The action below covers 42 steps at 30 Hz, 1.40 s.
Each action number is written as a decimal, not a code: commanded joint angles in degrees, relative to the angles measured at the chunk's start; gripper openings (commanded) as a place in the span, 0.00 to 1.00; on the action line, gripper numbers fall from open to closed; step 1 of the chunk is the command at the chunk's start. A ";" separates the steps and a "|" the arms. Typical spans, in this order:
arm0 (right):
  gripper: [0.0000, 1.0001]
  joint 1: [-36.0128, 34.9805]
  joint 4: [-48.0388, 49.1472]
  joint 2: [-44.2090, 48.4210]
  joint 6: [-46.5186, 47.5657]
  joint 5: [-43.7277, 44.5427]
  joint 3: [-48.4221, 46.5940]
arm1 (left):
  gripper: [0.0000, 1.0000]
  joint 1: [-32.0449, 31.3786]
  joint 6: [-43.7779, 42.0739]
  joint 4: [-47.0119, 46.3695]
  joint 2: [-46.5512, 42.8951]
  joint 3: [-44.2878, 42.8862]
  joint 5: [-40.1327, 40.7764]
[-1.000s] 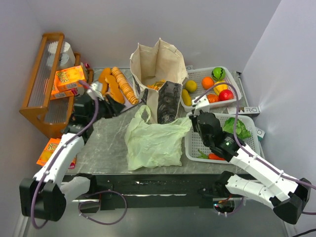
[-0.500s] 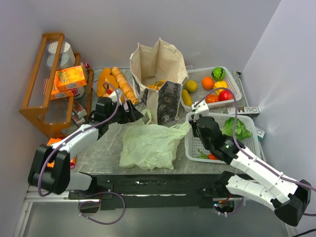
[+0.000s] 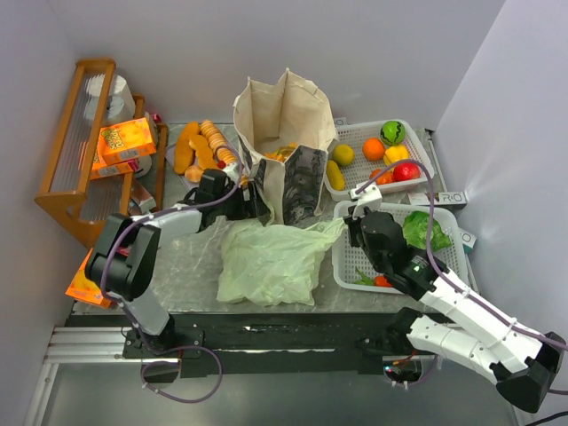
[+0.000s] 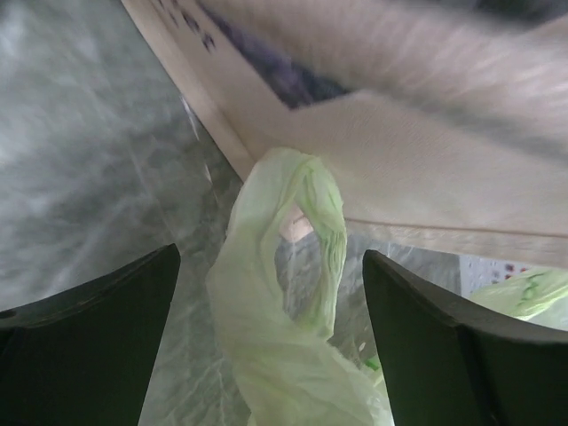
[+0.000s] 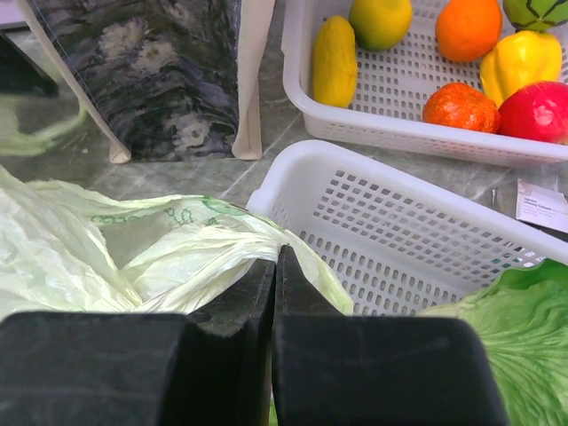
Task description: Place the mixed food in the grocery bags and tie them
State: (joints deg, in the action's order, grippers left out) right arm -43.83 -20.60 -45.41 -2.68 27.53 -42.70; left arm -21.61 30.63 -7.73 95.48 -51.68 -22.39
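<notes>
Beside the tote [image 3: 284,115], left gripper [image 4: 271,257] is gaping astride a loop [image 4: 311,195] of the crumpled pale-green bag [image 3: 266,262]; right gripper [image 5: 275,253] is pinching its corner [image 5: 222,253].

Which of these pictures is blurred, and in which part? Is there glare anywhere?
Left wrist view: the canvas tote across the top is smeared, while the green bag below is clearer. Right wrist view: sharp on the fruit basket. Top view: sharp, with a bright patch on the right wall.
</notes>
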 commanded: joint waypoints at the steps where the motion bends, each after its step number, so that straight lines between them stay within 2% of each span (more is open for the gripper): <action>1: 0.00 0.15 0.91 1.28 -0.05 0.77 0.16 | 0.88 -2.21 -1.89 0.60 2.34 -3.07 -0.29; 2: 0.00 0.15 1.00 1.37 0.04 0.86 0.07 | 0.87 -2.91 -1.98 0.78 3.12 -3.42 -0.20; 5: 0.00 0.15 1.00 1.46 0.22 1.04 0.07 | 0.59 -3.97 -1.28 -1.14 3.75 -2.99 -2.47; 6: 0.00 0.07 1.00 1.46 0.22 1.21 0.07 | 0.32 -3.88 0.20 -2.37 3.66 -2.47 -3.35; 8: 0.00 0.24 0.83 1.37 0.22 1.74 -0.19 | 0.01 -3.88 1.18 -4.83 1.47 -0.88 -4.86; 10: 0.00 0.15 -0.05 1.55 0.13 2.87 -0.89 | 0.01 -3.45 -0.57 -2.66 -4.47 -1.14 -3.02; 12: 0.00 0.15 -0.84 1.73 0.48 3.14 -1.60 | 0.01 -1.95 -1.88 0.86 -10.72 -1.14 3.47; 13: 0.00 0.24 -0.67 1.99 0.74 3.15 -2.21 | 0.01 -1.51 -2.24 1.57 -17.54 -0.71 5.50; 14: 0.00 0.24 -0.50 2.16 1.18 3.23 -2.39 | 0.01 -0.38 -2.42 2.27 -20.92 -0.27 9.43; 16: 0.00 0.15 0.64 2.25 1.71 3.67 -2.74 | 0.01 0.86 -2.33 3.85 -29.25 0.78 12.27; 23: 0.00 0.68 5.30 -0.99 1.28 9.28 -1.43 | 0.01 6.13 -2.51 11.77 -43.09 3.78 21.42; 27: 0.00 2.87 6.45 -4.06 -0.13 10.87 -0.19 | 0.01 8.51 -3.91 11.59 -48.80 5.01 20.64; 30: 0.00 4.37 3.56 -5.91 -2.32 11.76 -1.15 | 0.01 9.04 -7.06 14.92 -50.57 3.43 20.81; 33: 0.00 4.28 1.88 -6.18 -2.86 9.22 -0.99 | 0.01 9.13 -9.27 16.78 -51.10 4.65 16.26; 34: 0.00 4.20 1.79 -6.01 -2.95 6.95 -0.72 | 0.01 9.13 -9.28 16.69 -51.10 5.36 11.19; 37: 0.00 3.76 1.53 -5.39 -2.42 2.63 0.68 | 0.01 9.04 -9.10 13.36 -51.62 8.87 3.61; 39: 0.08 3.41 0.30 -4.87 -1.81 0.43 0.34 | 0.01 9.04 -9.19 10.47 -52.32 10.71 -2.11; 40: 0.28 2.88 -1.27 -4.52 -1.89 -0.28 0.07 | 0.01 9.04 -9.45 9.67 -53.11 11.16 -3.70; 42: 0.55 2.09 -2.07 -2.68 -1.46 -2.21 -0.72 | 0.01 9.04 -9.63 8.17 -53.82 12.30 -7.22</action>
State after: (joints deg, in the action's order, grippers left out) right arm -40.29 -20.38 -51.33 -4.51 29.89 -42.61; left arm -12.78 22.63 6.26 43.72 -41.01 -18.26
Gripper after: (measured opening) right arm 0.355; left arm 0.019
